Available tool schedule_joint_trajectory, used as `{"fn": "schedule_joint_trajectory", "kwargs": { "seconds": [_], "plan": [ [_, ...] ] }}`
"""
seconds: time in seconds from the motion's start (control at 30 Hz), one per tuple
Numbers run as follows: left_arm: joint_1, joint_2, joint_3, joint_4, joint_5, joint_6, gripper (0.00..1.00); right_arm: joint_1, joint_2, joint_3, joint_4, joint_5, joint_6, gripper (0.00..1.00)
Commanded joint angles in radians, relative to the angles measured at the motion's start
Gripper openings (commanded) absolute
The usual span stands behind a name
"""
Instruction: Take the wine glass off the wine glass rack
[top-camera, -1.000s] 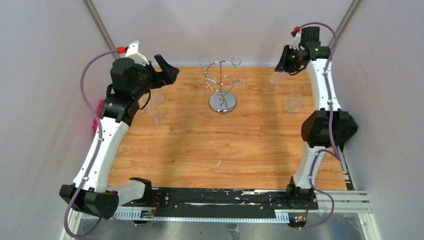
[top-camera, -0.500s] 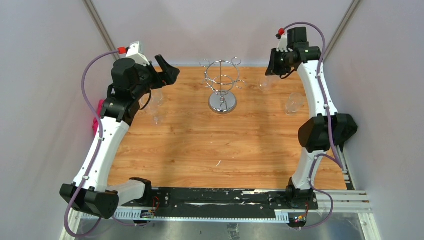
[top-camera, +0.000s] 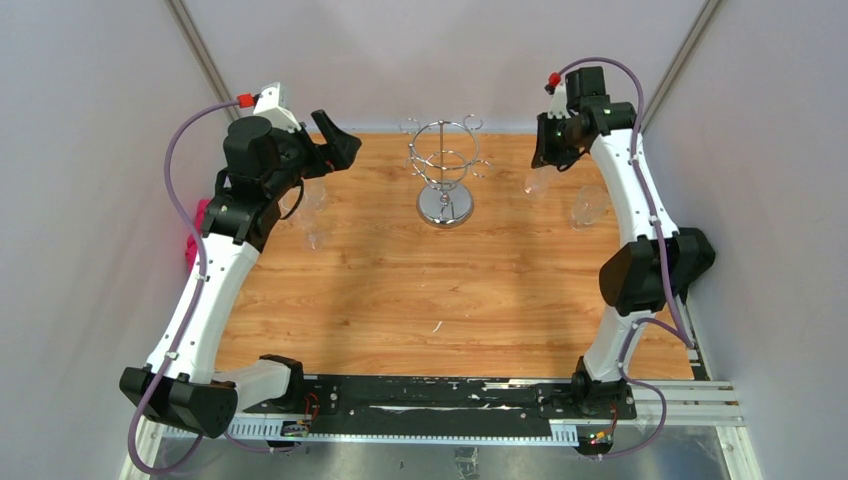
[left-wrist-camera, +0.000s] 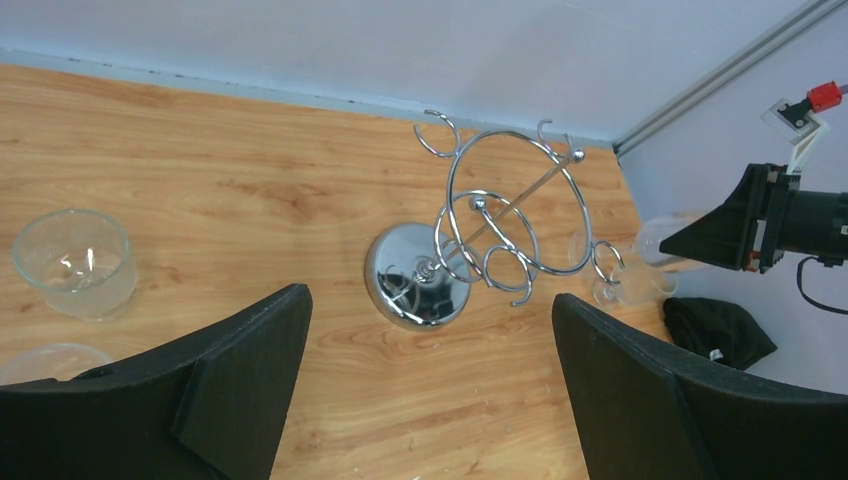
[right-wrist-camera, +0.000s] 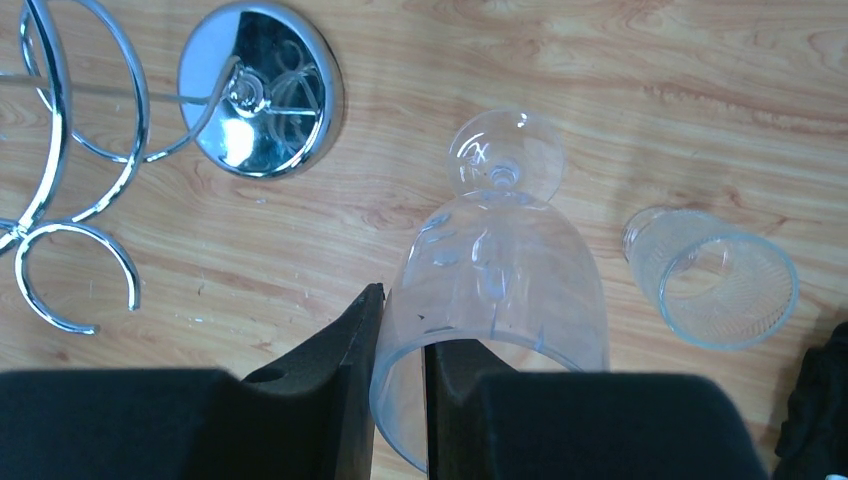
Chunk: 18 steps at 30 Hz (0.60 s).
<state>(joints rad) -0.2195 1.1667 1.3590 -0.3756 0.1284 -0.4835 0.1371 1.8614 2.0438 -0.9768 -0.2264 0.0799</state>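
Note:
The chrome wine glass rack stands at the back middle of the wooden table; its hooks are bare. It also shows in the left wrist view and the right wrist view. My right gripper is shut on the rim of a clear wine glass, one finger inside the bowl and one outside. The glass hangs foot-down to the right of the rack, apart from it. My left gripper is open and empty, above the table left of the rack.
A ribbed clear tumbler stands right of the held glass. Two clear glasses stand under the left arm. A black cloth lies at the table's right edge. Walls close in at back and sides.
My right arm has swung left toward the rack with the wine glass in its grip. The left arm and the rack have not moved.

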Motion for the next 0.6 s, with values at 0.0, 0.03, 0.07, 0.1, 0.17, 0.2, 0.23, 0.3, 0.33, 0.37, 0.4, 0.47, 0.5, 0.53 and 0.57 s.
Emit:
{"fn": "schedule_joint_trajectory", "kwargs": {
  "seconds": [0.0,0.03,0.07,0.1,0.17,0.2,0.23,0.3,0.33,0.37,0.4,0.47,0.5,0.53,0.57],
  "plan": [
    [-0.006,-0.005,-0.014,0.015,0.008,-0.003,0.96,0.027,-0.075,-0.057,-0.015,0.031,-0.026,0.00],
    [-0.006,-0.006,-0.014,0.015,0.008,-0.002,0.96,0.030,-0.084,-0.072,-0.014,0.034,-0.027,0.00],
    [-0.006,-0.006,-0.014,0.014,0.007,-0.001,0.96,0.032,-0.096,-0.093,-0.008,0.036,-0.026,0.00],
    [-0.006,-0.008,-0.015,0.013,0.007,0.000,0.96,0.035,-0.106,-0.106,-0.006,0.036,-0.026,0.00],
    [-0.006,-0.008,-0.015,0.011,0.006,-0.001,0.96,0.040,-0.121,-0.127,-0.002,0.038,-0.026,0.00],
    [-0.006,-0.008,-0.015,0.010,0.006,0.000,0.96,0.043,-0.126,-0.136,-0.002,0.040,-0.027,0.00],
    [-0.006,-0.008,-0.014,0.009,0.005,0.000,0.96,0.047,-0.130,-0.143,-0.003,0.042,-0.026,0.00],
    [-0.006,-0.008,-0.014,0.007,0.008,0.000,0.96,0.056,-0.139,-0.163,-0.004,0.047,-0.021,0.00],
    [-0.006,-0.008,-0.013,0.007,0.008,0.001,0.96,0.062,-0.144,-0.173,-0.005,0.050,-0.020,0.00],
    [-0.006,-0.008,-0.013,0.006,0.006,0.000,0.96,0.072,-0.147,-0.184,-0.004,0.056,-0.019,0.00],
    [-0.006,-0.009,-0.014,0.007,0.005,0.001,0.96,0.080,-0.150,-0.194,-0.004,0.064,-0.017,0.00],
    [-0.006,-0.007,-0.014,0.008,0.008,0.001,0.96,0.092,-0.157,-0.215,-0.005,0.082,-0.014,0.00],
    [-0.006,-0.007,-0.016,0.009,0.008,-0.001,0.96,0.096,-0.160,-0.226,-0.006,0.087,-0.011,0.00],
    [-0.006,-0.007,-0.016,0.008,0.008,-0.002,0.96,0.099,-0.166,-0.238,-0.005,0.091,-0.009,0.00],
    [-0.006,-0.006,-0.017,0.008,0.009,-0.003,0.96,0.104,-0.171,-0.252,-0.006,0.093,-0.005,0.00]
  ]
}}
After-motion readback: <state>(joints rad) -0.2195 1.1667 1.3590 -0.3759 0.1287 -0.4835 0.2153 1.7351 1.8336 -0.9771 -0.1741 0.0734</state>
